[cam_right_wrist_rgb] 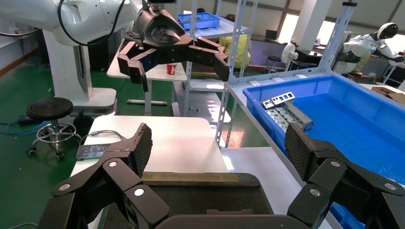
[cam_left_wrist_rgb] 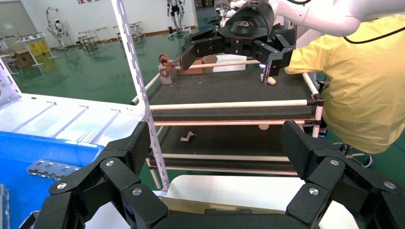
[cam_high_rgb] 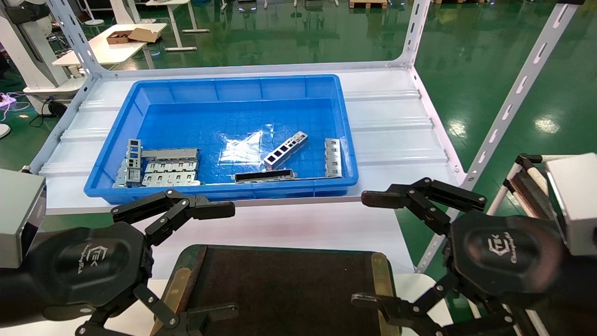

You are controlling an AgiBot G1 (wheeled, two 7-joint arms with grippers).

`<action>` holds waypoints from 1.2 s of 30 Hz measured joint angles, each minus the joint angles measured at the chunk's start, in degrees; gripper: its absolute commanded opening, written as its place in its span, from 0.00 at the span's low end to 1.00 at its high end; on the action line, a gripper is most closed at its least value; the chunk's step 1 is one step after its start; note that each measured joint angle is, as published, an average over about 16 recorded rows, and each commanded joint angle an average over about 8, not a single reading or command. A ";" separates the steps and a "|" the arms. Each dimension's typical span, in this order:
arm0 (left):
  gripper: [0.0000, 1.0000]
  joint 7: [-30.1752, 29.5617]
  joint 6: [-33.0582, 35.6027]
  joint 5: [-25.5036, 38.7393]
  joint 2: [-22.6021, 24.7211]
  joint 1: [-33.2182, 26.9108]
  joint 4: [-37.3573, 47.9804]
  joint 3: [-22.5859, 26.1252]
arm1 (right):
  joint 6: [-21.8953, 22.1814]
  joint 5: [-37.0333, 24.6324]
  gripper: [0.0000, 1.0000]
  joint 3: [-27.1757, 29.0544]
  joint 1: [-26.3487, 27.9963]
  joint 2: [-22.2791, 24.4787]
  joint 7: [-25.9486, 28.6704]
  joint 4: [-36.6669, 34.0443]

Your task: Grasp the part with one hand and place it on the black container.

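Clearly, nothing of the job had been done at this point, as far as I could judge: both my hands hung empty, and the part sat untouched in the bin. Nearest to me, the left hand (cam_high_rgb: 177, 261) hovered with its fingers spread wide apart, nothing between them, the lower fingertips over the near left corner of the black container (cam_high_rgb: 284, 289). The right hand (cam_high_rgb: 396, 252) mirrored it on the other side, fingers likewise splayed and bare, its lower fingertips by the container's right brass strip. The container's dark surface lay between the two sets of fingers and carried no part that I could see. Beyond the upper fingertips of both hands ran a strip of white shelf, and past that the near wall of the blue bin (cam_high_rgb: 224, 191). Inside it, well beyond either hand's reach as they stood, the part (cam_high_rgb: 285, 150) lay tilted on the blue floor, roughly midway between the two hands and somewhat nearer the left one. Just in front of it rested a longer bar (cam_high_rgb: 264, 176) with a dark hollow, a slotted strip (cam_high_rgb: 332, 157) to its right, and a cluster of grey plates (cam_high_rgb: 161, 166) off beyond the left fingers. Left to do, in my reckoning: reach in, close on the part, lift it clear of the bin wall, and set it down on the container.
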 measured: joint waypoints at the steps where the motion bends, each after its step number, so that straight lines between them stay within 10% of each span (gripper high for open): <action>1: 1.00 0.00 0.00 0.00 0.00 0.00 0.00 0.00 | 0.00 0.00 1.00 0.00 0.00 0.00 0.00 0.00; 36: 1.00 -0.86 -2.82 1.83 0.68 -0.44 -0.35 0.48 | 0.00 0.00 1.00 0.00 0.00 0.00 0.00 -0.01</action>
